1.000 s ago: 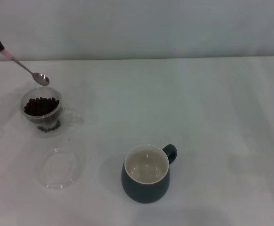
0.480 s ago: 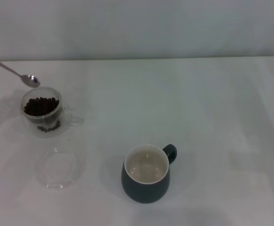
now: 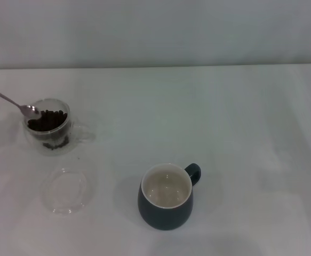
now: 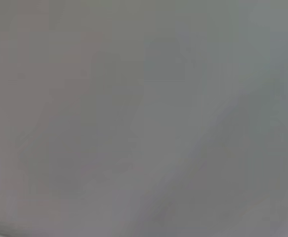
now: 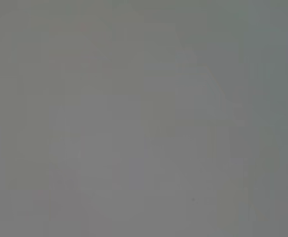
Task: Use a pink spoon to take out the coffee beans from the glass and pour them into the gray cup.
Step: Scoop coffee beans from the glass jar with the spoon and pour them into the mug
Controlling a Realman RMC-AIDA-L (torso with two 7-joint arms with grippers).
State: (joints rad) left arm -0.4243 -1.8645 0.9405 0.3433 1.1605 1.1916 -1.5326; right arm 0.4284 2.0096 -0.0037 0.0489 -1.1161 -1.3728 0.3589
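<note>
We see nothing we can name in the left wrist view; the whole picture is a plain, soft grey field; one side runs a shade warmer and duller, the other a shade cooler and lighter, with a faint paler band slanting between them; we cannot tell whether this is a surface close to the lens or something farther off; no edge is firm enough for us to call it an object; we can make out no fingers, no spoon, no cup, and nothing to mark with a point.
</note>
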